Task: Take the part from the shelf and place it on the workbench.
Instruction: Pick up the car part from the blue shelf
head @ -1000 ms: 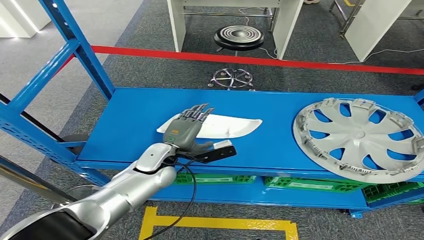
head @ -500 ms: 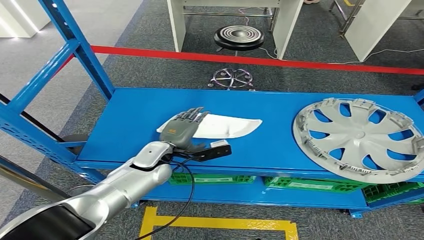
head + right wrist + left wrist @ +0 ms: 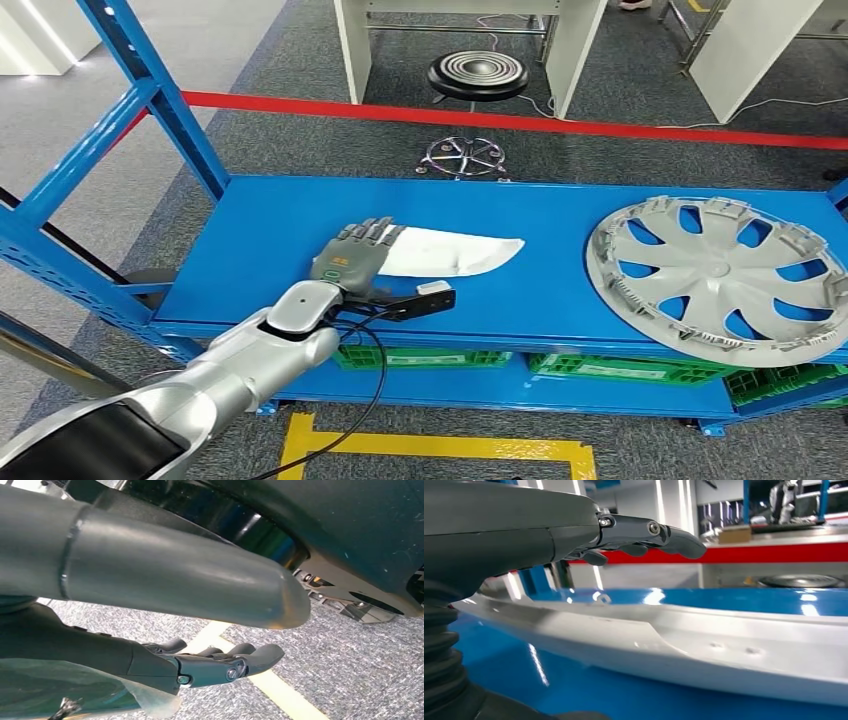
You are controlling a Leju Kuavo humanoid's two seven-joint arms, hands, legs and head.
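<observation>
Sliding along the shelf, the left hand now sits farther to the left than a second ago, its fingers no longer reaching as far across the white part. Those fingers lie stretched out and slightly apart over the part's near end, and the left wrist view shows them hovering above the white surface with a gap beneath, holding nothing. The part itself lies flat on the blue shelf, a long pale panel pointing toward the hubcap, which rests well apart at the shelf's right end. A black camera block juts from the left wrist over the front lip. Green crates sit on the level below. Down at the robot's side, the right hand hangs over grey carpet and a yellow floor line, fingers loosely curled and empty. Beyond the shelf, a red floor stripe and a stool.
</observation>
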